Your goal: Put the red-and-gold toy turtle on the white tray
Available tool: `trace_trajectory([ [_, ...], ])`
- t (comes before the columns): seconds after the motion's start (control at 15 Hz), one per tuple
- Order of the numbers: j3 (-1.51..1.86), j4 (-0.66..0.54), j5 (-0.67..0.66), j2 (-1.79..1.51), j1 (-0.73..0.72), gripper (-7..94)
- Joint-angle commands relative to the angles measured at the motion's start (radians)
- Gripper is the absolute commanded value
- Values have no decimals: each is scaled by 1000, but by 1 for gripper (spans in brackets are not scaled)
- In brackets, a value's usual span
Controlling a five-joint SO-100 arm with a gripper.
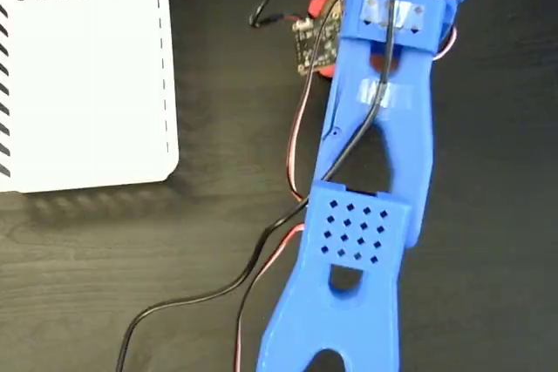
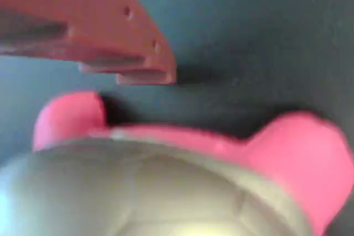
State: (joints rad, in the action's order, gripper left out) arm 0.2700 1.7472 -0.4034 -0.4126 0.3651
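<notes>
The red-and-gold toy turtle [image 2: 166, 192] fills the bottom of the wrist view, very close and blurred, with a pale gold shell and pink feet at left and right. It rests on the dark table. My gripper [image 2: 166, 103] hangs right over it. One red-orange finger [image 2: 110, 31] shows at upper left, with a strip of table between its tip and the turtle; the other finger is out of frame. In the fixed view the blue arm [image 1: 375, 172] covers the gripper and turtle. The white tray [image 1: 83, 76] lies at upper left, away from the arm.
A small circuit board [image 1: 309, 41] with red bits beside it sits next to the arm's wrist. Black and red cables [image 1: 261, 250] trail from the arm across the dark table toward the bottom left.
</notes>
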Motion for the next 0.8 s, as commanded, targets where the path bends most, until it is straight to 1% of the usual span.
trace_trajectory([
  [0.0, -61, 6, -5, -40, 2, 69],
  [0.07, -38, -25, -2, -43, 3, 69],
  [0.13, -5, -52, -2, -48, 5, 65],
  [0.33, -8, -55, -2, -46, 6, 49],
  [0.6, -9, -57, 8, -49, 6, 24],
  [0.67, -9, -57, 12, -52, 8, 19],
  [0.73, -5, -57, 23, -60, 8, 16],
])
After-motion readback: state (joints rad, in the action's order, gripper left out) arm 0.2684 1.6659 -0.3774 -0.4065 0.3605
